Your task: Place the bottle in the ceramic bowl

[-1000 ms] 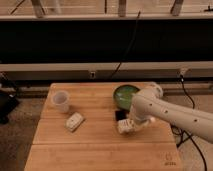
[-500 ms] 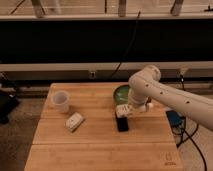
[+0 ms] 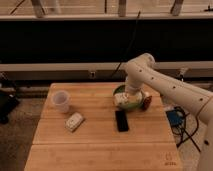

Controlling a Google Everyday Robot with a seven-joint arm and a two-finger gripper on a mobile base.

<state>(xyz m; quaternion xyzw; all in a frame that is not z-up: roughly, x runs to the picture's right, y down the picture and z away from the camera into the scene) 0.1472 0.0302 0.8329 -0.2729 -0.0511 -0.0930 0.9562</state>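
The fingers look wrapped round the bottle, though honestly they're mostly buried behind it and the wrist, so that's a read from how the bottle hangs there rather than a clean view. The gripper sits at the near-left edge of the ceramic bowl, with the bottle lying sideways right over the bowl's rim, partly above the green inside.

So the robot looks to be at the placing step: the carry seems done and the bottle is at the bowl but not clearly resting in it. The next move probably calls for a small shift toward the bowl's middle, a bit of lowering, then letting go without tipping the bowl or dropping the bottle outside the rim.

Hard to make out: whether the bottle touches the bowl or just hovers, and most of the bowl itself, since the arm covers it. There's a small reddish-dark thing at the bowl's right side that can't be identified. Elsewhere on the tabletop sit a black phone, a translucent cup and a whitish block, all apart from the bowl
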